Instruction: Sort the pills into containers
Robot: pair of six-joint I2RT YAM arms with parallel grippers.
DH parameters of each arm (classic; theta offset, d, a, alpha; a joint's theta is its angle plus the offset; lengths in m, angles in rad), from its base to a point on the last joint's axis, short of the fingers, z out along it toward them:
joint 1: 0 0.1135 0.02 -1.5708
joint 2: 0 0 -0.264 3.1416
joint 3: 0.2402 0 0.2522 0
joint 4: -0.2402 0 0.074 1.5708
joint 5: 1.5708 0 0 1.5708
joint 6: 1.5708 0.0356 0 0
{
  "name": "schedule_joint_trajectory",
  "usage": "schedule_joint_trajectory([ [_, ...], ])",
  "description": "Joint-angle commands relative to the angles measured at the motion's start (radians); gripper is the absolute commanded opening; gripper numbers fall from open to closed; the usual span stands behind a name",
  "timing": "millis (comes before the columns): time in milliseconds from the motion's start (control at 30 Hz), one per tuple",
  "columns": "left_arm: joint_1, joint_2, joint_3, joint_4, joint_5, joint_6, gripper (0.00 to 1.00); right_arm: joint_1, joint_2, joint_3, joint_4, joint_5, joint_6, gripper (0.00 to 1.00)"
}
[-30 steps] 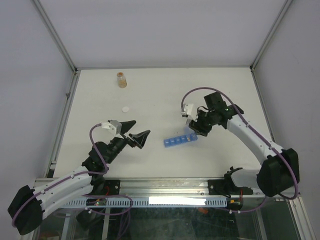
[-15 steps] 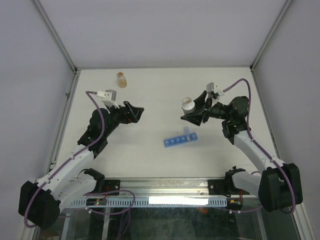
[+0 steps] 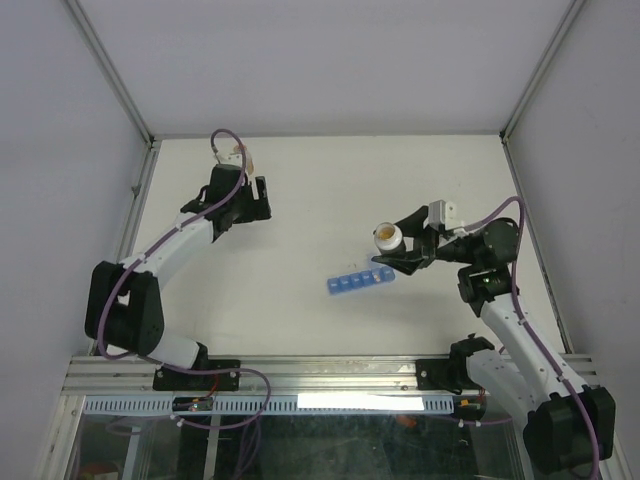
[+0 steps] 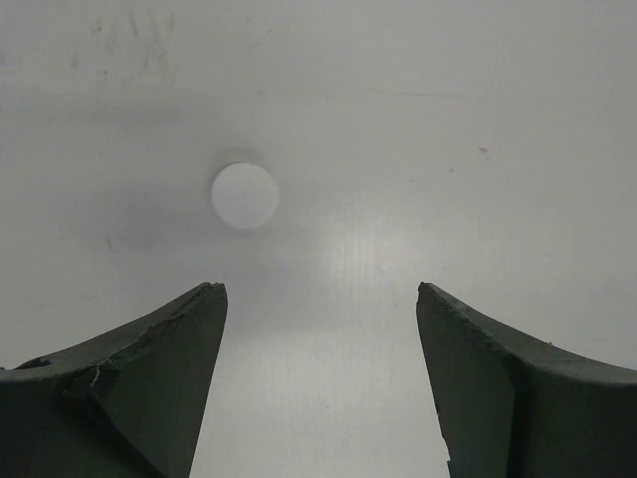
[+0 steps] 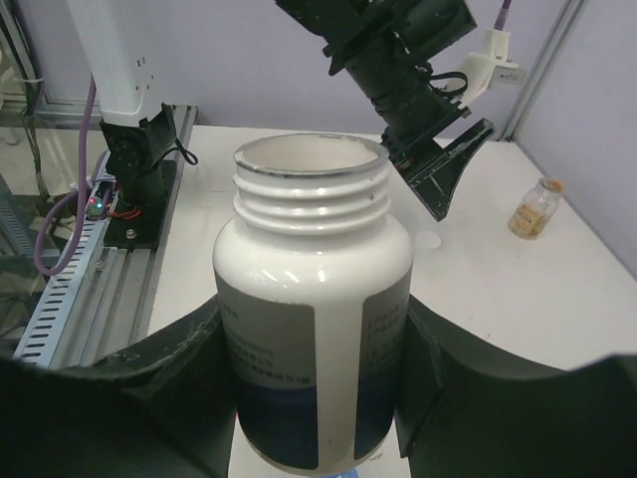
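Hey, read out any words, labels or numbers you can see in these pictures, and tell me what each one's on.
On the white bottle: the label carries lines of fine print, too blurred to read.
On the amber bottle: no legible text.
On the blue pill organizer: too small to show any markings.
Nothing readable anywhere else.

A white table (image 3: 340, 180) bears a flat round white disc (image 4: 245, 195), lying alone on bare surface. A small amber bottle (image 5: 537, 207) stands upright on it, apart from the disc. An uncapped white bottle (image 5: 314, 329) shows a threaded neck and a dark-blue label band.
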Motion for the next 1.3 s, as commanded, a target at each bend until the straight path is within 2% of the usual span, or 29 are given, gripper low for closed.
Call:
schedule_joint_trajectory([
  [0, 0.081, 0.125, 0.122, -0.092, -0.012, 0.082, 0.78, -0.009, 0.025, 0.021, -0.059, 0.002, -0.059, 0.0],
  [233, 0.112, 0.367, 0.331, -0.174, 0.024, 0.135, 0.72, -0.012, 0.035, 0.031, -0.095, 0.004, -0.083, 0.0],
  [367, 0.112, 0.445, 0.37, -0.193, 0.044, 0.133, 0.68, -0.016, 0.038, 0.03, -0.098, 0.002, -0.083, 0.0],
  [633, 0.105, 0.498, 0.39, -0.218, 0.006, 0.13, 0.57, -0.022, 0.05, 0.033, -0.097, -0.011, -0.075, 0.0],
  [1267, 0.081, 0.571, 0.428, -0.25, -0.034, 0.136, 0.52, -0.04, 0.047, 0.026, -0.05, -0.021, -0.019, 0.0],
])
